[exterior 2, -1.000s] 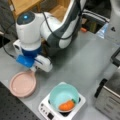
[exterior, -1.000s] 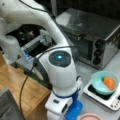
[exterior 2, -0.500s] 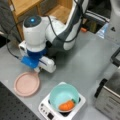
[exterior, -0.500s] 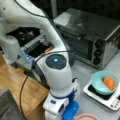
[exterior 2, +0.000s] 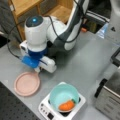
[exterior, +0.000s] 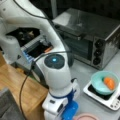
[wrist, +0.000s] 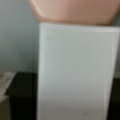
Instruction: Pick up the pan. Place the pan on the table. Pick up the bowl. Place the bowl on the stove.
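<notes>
The pinkish-brown pan (exterior 2: 26,83) lies flat on the grey table (exterior 2: 82,65) at a front view's lower left; only its rim (exterior: 86,117) shows at a front view's bottom. My gripper (exterior 2: 37,70) reaches down at the pan's edge, where it holds the short pink handle. In the wrist view a white gripper finger fills the middle, with the pan (wrist: 75,10) beyond it and dark shapes on either side. The teal bowl (exterior 2: 62,93) (exterior: 100,81) sits on the white stove (exterior 2: 45,110) (exterior: 112,102), apart from the gripper.
An orange object (exterior 2: 66,105) lies inside the bowl. A large steel toaster oven (exterior: 87,37) (exterior 2: 110,100) stands behind the stove. A wooden counter (exterior: 22,90) and wooden shelves (exterior 2: 27,7) border the table. Cables hang off the arm.
The arm has come down, still holding the pan's handle. The pan has moved with it; bowl and stove have not moved.
</notes>
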